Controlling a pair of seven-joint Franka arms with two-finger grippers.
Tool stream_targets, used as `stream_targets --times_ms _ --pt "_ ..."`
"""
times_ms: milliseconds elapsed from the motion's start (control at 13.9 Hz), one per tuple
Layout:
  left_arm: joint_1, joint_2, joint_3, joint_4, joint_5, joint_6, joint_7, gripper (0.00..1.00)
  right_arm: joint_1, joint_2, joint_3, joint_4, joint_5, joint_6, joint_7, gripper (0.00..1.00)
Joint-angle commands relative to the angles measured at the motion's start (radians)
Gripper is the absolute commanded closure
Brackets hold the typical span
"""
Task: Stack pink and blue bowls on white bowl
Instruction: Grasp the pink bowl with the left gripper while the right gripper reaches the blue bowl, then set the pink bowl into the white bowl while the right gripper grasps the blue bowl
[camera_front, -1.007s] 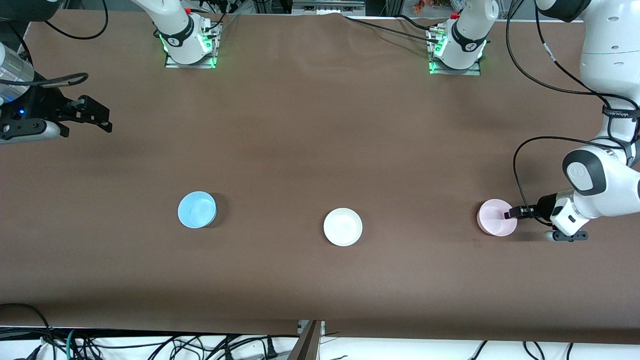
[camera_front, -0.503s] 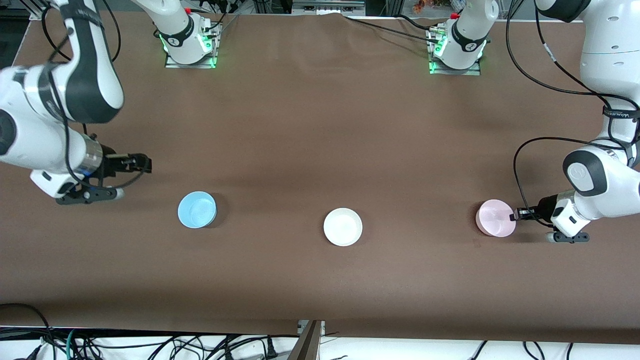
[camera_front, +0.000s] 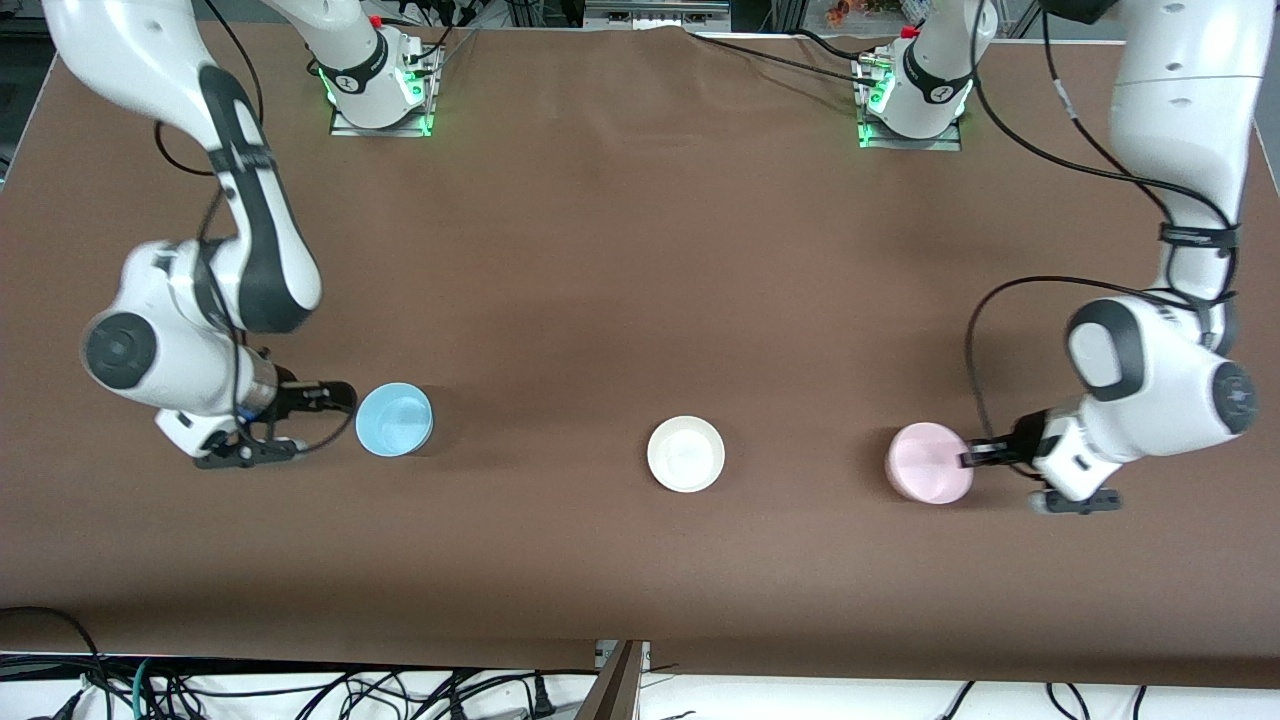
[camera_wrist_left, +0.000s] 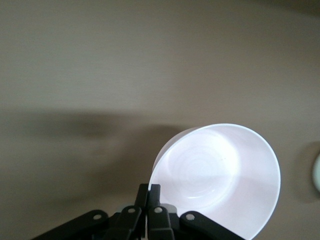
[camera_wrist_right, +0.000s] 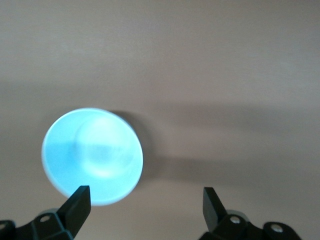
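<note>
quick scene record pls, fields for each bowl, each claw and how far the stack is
pink bowl: gripped at its rim, toward the left arm's end of the table
blue bowl: on the table, toward the right arm's end, ungripped
white bowl: on the table between the other two, nothing in it
left claw: shut on the pink bowl's rim
right claw: open, beside the blue bowl
stack: not started
table: brown cover

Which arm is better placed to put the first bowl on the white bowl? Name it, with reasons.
Left. The left gripper is shut on the pale pink plastic bowl's rim; the right gripper is open beside the sky-blue plastic bowl. The round white plastic bowl lies between them.
</note>
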Motion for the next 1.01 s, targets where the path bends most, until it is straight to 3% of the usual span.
stream_targets --times_ms 0,72,216,431,719,935 --pt "-0.107 0.008 -0.024 0.048 0.065 -0.008 -0.256 1.00 0.014 0.041 0.003 0.012 0.030 0.027 0.002 0.02" --pt "-0.142 0.023 -0.047 0.063 0.105 0.004 -0.351 1.00 0.017 0.049 0.003 0.011 0.030 0.027 0.003 0.05" --pt "-0.185 0.058 -0.082 0.117 0.157 0.035 -0.514 1.00 0.019 0.064 0.001 0.009 0.030 0.027 0.008 0.23" --pt "-0.245 0.091 -0.101 0.160 0.159 0.063 -0.588 1.00 0.022 0.089 0.003 0.009 0.032 0.053 0.008 0.43" --pt "-0.326 0.132 -0.101 0.178 0.160 0.151 -0.647 1.00 0.014 0.126 0.003 0.006 0.032 0.096 0.009 0.55" --pt "-0.355 0.175 -0.101 0.218 0.160 0.164 -0.658 1.00 0.022 0.124 0.003 0.006 0.039 0.092 0.037 0.91"
